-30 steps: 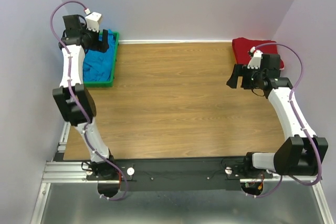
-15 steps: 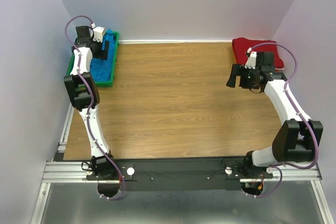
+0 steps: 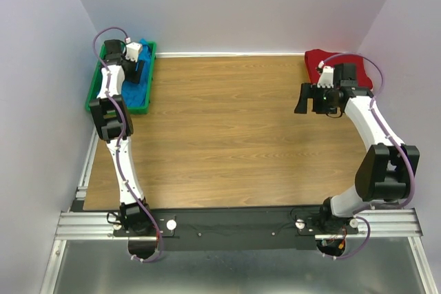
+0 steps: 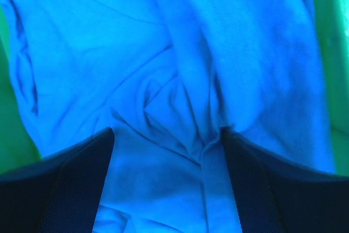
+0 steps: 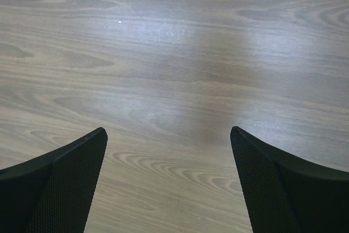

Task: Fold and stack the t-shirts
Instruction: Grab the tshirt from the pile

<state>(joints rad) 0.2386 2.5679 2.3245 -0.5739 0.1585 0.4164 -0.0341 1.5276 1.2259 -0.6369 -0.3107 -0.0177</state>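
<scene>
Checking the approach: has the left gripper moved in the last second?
Yes. In the top view the left gripper has shifted from the green tray's far rim toward its middle, over the blue shirt.

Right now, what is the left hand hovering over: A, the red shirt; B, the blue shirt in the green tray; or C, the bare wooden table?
B: the left wrist view shows the open left hand over the crumpled blue shirt, with the green tray at the edge.
</scene>
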